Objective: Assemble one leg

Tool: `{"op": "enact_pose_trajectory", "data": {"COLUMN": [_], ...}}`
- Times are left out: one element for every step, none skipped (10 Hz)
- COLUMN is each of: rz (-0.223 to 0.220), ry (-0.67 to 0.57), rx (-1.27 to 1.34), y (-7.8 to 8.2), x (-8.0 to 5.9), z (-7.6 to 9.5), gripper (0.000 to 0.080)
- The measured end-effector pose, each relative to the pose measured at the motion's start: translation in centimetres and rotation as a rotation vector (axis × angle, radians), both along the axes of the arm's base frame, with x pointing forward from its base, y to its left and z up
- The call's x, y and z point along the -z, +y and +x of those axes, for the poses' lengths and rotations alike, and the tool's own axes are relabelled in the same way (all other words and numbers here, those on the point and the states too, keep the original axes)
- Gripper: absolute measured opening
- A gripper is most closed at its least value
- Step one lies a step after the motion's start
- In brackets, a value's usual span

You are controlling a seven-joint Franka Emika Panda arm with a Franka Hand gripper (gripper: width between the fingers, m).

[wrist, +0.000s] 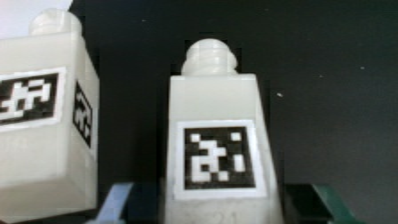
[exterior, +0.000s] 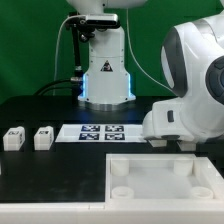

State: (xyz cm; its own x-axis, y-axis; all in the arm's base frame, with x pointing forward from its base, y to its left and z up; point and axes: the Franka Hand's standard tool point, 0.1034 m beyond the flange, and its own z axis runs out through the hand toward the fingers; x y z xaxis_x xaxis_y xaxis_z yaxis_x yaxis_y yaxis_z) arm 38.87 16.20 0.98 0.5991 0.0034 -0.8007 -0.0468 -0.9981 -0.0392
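Your claw [wrist: 221,208] straddles the leg [wrist: 217,120], tag up on the dark surface [wrist: 338,60], though you cannot tell whether it pinches, with a twin leg [wrist: 43,110] just beside and two spare legs [exterior: 12,138] at 9 o'clock from the marker board [exterior: 100,131].

**Exterior view:** two legs [exterior: 13,138] [exterior: 43,137] at lower left of the bench [exterior: 50,108]; one marker board [exterior: 100,131] at centre; one large rimmed square piece [exterior: 150,163] at lower right; one robot arm [exterior: 195,80].

**Wrist view:** two legs [wrist: 45,110] [wrist: 217,140], the left showing two square tags, the right one.
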Motion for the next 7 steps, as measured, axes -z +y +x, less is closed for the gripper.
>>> {"op": "enact_pose_trajectory", "data": {"rz": [0.0, 0.0, 0.003, 0.017, 0.032, 0.052, 0.079], "ry": [0.0, 0.0, 0.0, -0.012, -0.034, -0.046, -0.077], "rx": [0.0, 0.0, -0.003, -0.012, -0.02, -0.033, -0.045], "y": [0.0, 0.0, 0.0, 0.1, 0.1, -0.1, -0.8], "x": [0.0, 0.0, -0.2, -1.1, -2.2, -3.3, -5.0], "z": [0.0, 0.0, 0.2, 1.3, 2.5, 3.2, 4.6], "gripper": [0.0289, 0.0289, 0.0289, 0.029, 0.029, 0.0291, 0.0291]}}
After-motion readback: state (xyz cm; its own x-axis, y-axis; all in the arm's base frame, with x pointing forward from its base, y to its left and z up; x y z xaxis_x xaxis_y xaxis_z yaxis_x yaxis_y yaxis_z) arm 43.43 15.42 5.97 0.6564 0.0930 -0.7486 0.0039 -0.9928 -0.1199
